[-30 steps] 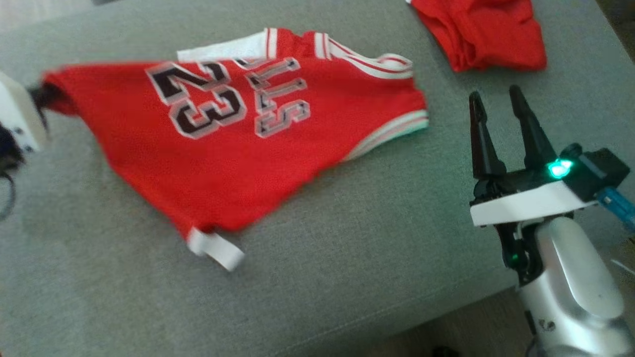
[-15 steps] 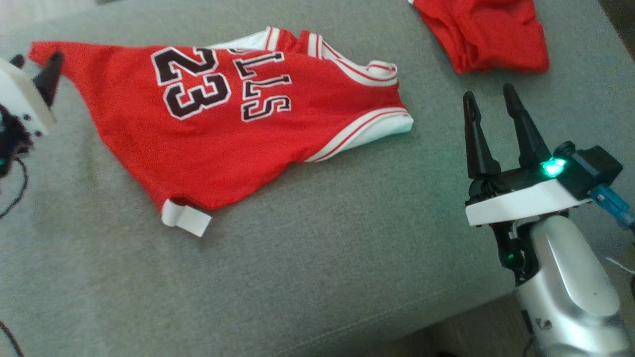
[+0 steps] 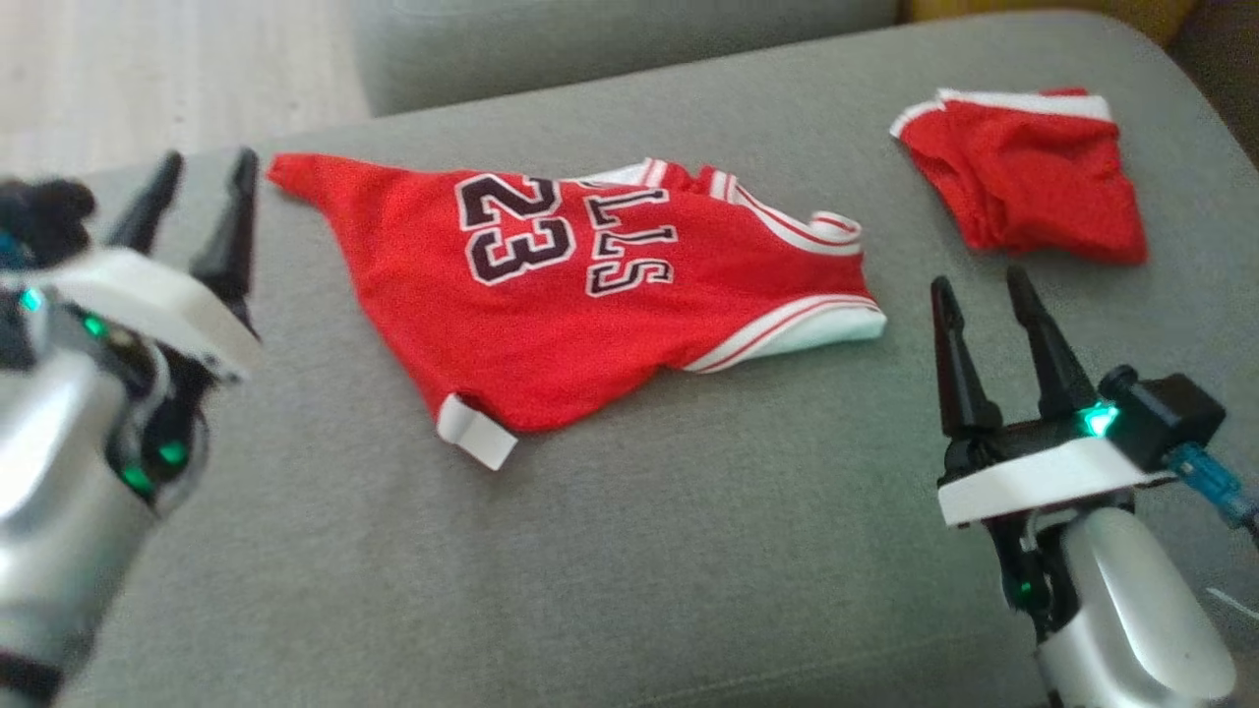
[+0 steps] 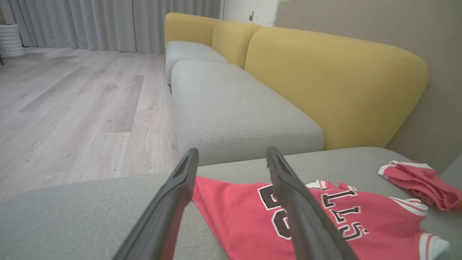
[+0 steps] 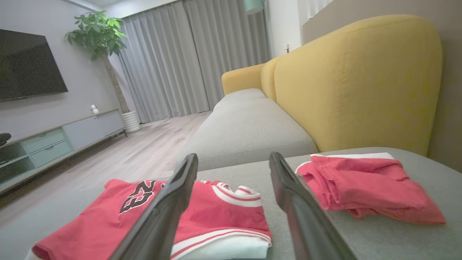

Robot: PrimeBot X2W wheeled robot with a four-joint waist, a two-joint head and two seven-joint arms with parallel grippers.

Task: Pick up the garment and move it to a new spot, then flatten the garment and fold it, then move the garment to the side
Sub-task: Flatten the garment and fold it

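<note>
Red jersey (image 3: pixel 590 315) lies rumpled on grey cushion (image 3: pixel 689 551), between my left gripper (image 3: pixel 209 159) and right gripper (image 3: pixel 977 280), both spread wide, empty. Light, floppy, I reckon; I'd pinch the hem corners.

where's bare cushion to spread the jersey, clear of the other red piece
The widest bare patch is the near strip of cushion, below the jersey, between the left tool and right tool. The gap between jersey and other red garment is narrow; the far right corner is crowded.
</note>
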